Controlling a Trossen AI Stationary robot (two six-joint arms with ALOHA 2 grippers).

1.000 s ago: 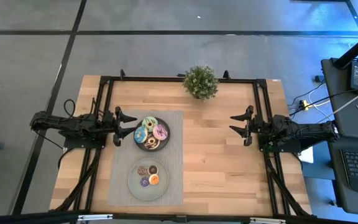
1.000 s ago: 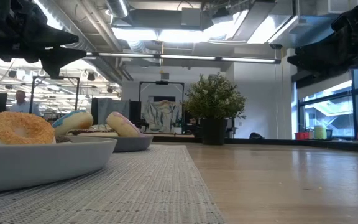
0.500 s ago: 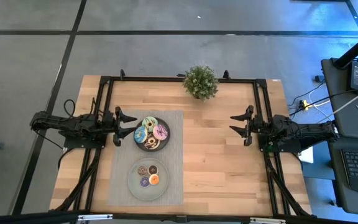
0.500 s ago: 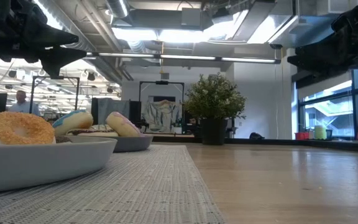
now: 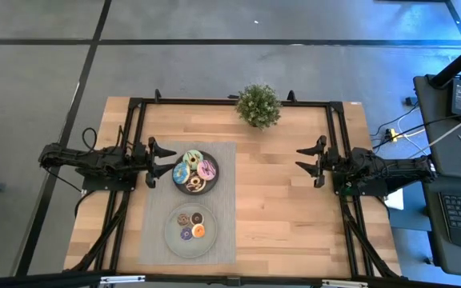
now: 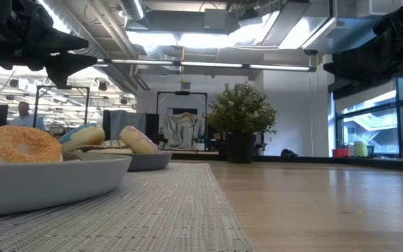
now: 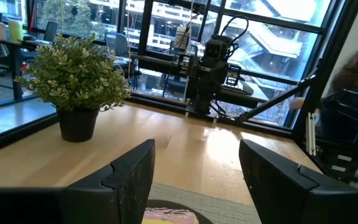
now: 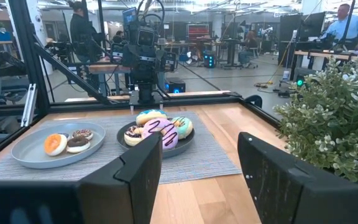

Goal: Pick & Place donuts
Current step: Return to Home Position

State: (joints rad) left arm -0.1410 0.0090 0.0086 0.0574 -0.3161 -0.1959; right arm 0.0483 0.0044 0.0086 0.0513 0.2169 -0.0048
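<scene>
- No change found against the earlier views. Both arms, both plates and every donut sit exactly as they did a second ago. Judgement: placing is finished and the arms are already parked at home.
- Left gripper [image 5: 163, 162]: fingers spread, holding nothing. It is raised off the table, just beside the left edge of the dark plate [image 5: 213, 185].
- Right gripper [image 5: 302, 158]: also spread and unloaded, above bare table [image 5: 286, 216], well right of the woven mat [image 5: 154, 208].
- Larger donuts [image 5: 192, 158]: four, grouped on the dark plate on the far half of the mat.
- Mini donuts [image 5: 199, 231]: grouped on the grey plate [image 5: 172, 242] on the near half of the mat.
- Potted plant [image 5: 258, 105]: at the far edge, centre, well apart from both plates.
- People [image 8: 82, 31] stand in the room beyond; none is at the table.
- Obstructions: none seen. Judgement: the only close clearance is the left fingers beside the dark plate's rim.
</scene>
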